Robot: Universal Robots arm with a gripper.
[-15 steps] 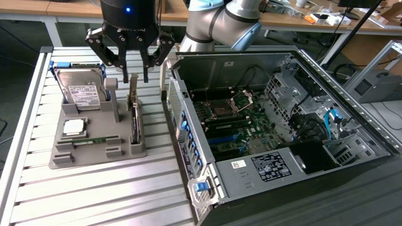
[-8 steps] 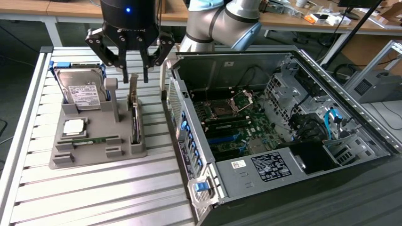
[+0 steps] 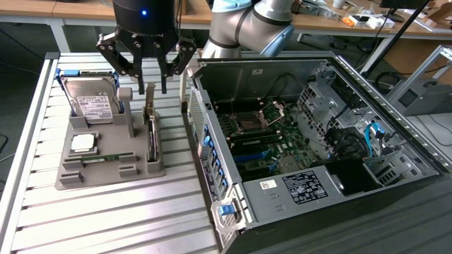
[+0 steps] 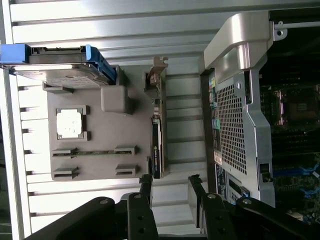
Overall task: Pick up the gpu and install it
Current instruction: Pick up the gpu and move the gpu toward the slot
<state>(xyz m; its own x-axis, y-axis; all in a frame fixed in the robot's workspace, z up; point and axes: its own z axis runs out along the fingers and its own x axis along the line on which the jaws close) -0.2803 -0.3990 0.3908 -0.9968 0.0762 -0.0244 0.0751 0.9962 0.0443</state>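
The gpu [image 3: 150, 133] is a thin dark card standing on edge in a slot along the side of the grey holder tray [image 3: 99, 169] nearest the computer case. Its silver bracket end [image 4: 156, 70] points away from the gripper in the wrist view. My gripper [image 3: 153, 90] hangs open well above the card's near end, with nothing between its fingers. In the wrist view the gpu [image 4: 156, 132] lies ahead of the open gripper [image 4: 170, 182], roughly in line with the gap between the black fingertips [image 4: 147, 181].
The tray also holds a silver hard drive [image 3: 92, 100] in a blue bracket, a processor [image 3: 83, 142] and a green memory stick [image 3: 106, 157]. An open computer case [image 3: 233, 79] with its motherboard [image 3: 261, 143] stands at the exterior view's right, close beside the tray, on a slatted metal table [image 3: 106, 217].
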